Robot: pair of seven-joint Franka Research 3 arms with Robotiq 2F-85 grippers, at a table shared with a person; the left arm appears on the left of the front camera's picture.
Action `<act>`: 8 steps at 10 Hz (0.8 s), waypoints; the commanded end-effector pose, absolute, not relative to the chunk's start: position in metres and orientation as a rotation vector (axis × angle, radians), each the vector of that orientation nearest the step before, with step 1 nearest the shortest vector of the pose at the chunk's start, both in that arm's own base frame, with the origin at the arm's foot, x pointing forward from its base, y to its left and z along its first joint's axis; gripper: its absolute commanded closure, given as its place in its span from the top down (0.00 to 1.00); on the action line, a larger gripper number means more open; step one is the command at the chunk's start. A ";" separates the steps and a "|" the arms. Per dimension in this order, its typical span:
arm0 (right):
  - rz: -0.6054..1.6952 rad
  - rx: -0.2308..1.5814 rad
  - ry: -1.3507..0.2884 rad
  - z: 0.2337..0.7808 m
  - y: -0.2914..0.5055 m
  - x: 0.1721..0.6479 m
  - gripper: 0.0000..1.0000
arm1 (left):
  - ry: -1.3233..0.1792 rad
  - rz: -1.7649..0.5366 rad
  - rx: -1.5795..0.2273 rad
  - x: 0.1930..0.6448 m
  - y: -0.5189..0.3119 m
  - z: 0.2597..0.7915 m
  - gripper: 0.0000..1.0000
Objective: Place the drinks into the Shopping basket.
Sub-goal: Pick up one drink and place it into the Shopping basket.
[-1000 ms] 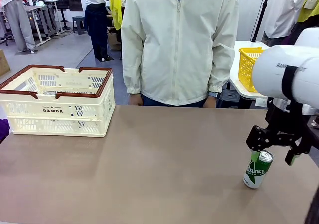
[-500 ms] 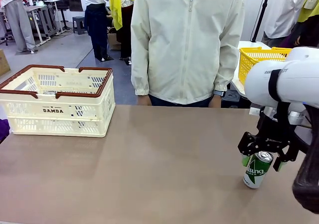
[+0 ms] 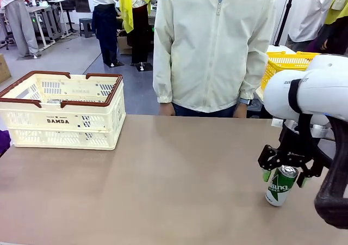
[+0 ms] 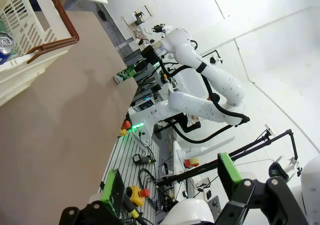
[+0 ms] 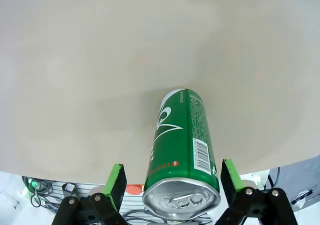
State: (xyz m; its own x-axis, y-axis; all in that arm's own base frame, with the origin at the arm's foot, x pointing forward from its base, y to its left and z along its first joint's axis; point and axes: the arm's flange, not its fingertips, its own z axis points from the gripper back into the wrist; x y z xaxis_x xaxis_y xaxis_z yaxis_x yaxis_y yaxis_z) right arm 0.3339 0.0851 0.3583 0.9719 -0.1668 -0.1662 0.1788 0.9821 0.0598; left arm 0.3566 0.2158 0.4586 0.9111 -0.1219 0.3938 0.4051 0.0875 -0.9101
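The right claw (image 3: 283, 174) hangs wide, straddling the top of the green can (image 3: 281, 185) standing on the bench (image 3: 163, 185). It should sink lower, centre the can between both pads, then close squarely.

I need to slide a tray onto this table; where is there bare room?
Free: the brown tabletop between the cream slotted plastic basket and the green aluminium can. Crowded: around the can, which the open right gripper straddles.

Open left pincer (image 4: 170, 185); Shopping basket (image 4: 35, 40) holds perhaps a can (image 4: 6, 42).
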 end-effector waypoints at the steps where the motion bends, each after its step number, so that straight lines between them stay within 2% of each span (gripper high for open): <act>1: -0.218 0.069 0.135 0.354 0.086 0.336 0.45 | -0.248 -0.383 -1.445 0.356 0.214 0.461 1.00; 2: -0.225 0.057 0.123 0.354 0.086 0.336 0.00 | -0.248 -0.383 -1.445 0.356 0.214 0.461 1.00; 8: -0.207 0.060 0.132 0.359 0.083 0.333 0.00 | -0.248 -0.383 -1.445 0.356 0.214 0.461 1.00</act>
State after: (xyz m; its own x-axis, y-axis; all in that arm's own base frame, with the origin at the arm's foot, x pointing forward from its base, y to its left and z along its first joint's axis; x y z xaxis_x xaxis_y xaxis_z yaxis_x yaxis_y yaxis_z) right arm 0.3357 0.0854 0.3596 0.9728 -0.1797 -0.1462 0.1884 0.9809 0.0480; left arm 0.3566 0.2158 0.4586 0.9111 -0.1219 0.3938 0.4051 0.0875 -0.9101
